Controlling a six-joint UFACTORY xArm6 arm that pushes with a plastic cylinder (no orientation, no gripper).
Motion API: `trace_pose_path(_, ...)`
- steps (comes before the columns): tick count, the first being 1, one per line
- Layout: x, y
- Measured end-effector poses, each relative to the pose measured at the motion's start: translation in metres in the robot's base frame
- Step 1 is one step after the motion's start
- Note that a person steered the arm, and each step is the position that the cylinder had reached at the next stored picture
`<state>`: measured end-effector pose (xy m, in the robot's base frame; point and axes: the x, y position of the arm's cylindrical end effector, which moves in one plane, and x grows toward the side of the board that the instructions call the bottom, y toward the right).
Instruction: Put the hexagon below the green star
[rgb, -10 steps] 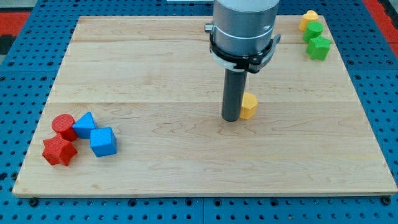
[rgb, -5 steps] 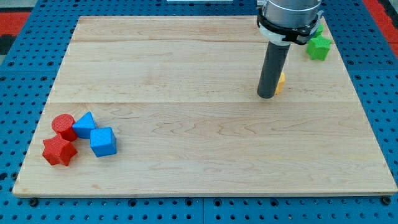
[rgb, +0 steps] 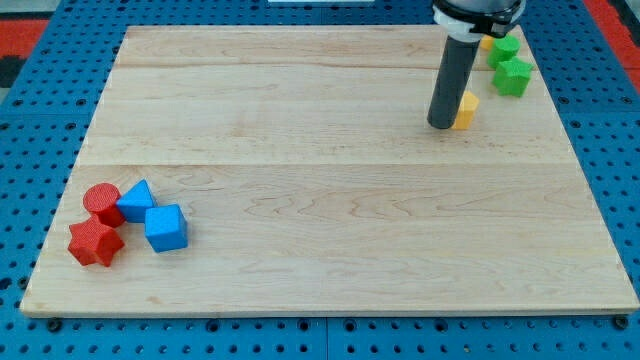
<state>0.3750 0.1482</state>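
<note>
My tip (rgb: 441, 125) rests on the board at the view's upper right. It touches the left side of the yellow hexagon (rgb: 465, 110), which the rod partly hides. The green star (rgb: 514, 77) lies up and to the right of the hexagon, apart from it. A second green block (rgb: 504, 49) sits just above the star. Another yellow block (rgb: 487, 42) shows only as a sliver behind the rod, left of that green block.
At the view's lower left lie a red cylinder (rgb: 101, 201), a red star-like block (rgb: 95, 243), a blue triangular block (rgb: 136, 201) and a blue cube (rgb: 165, 228). The wooden board (rgb: 320, 230) lies on a blue pegboard.
My tip has pushed the yellow hexagon up and to the right, from the board's middle toward the green star. The other blocks have not moved.
</note>
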Motion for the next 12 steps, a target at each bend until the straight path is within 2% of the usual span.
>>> trace_pose_path(5,-0.032,0.006)
trace_pose_path(7,-0.031,0.05)
trace_pose_path(9,-0.025,0.05)
trace_pose_path(11,0.02,0.041)
trace_pose_path(12,0.015,0.041)
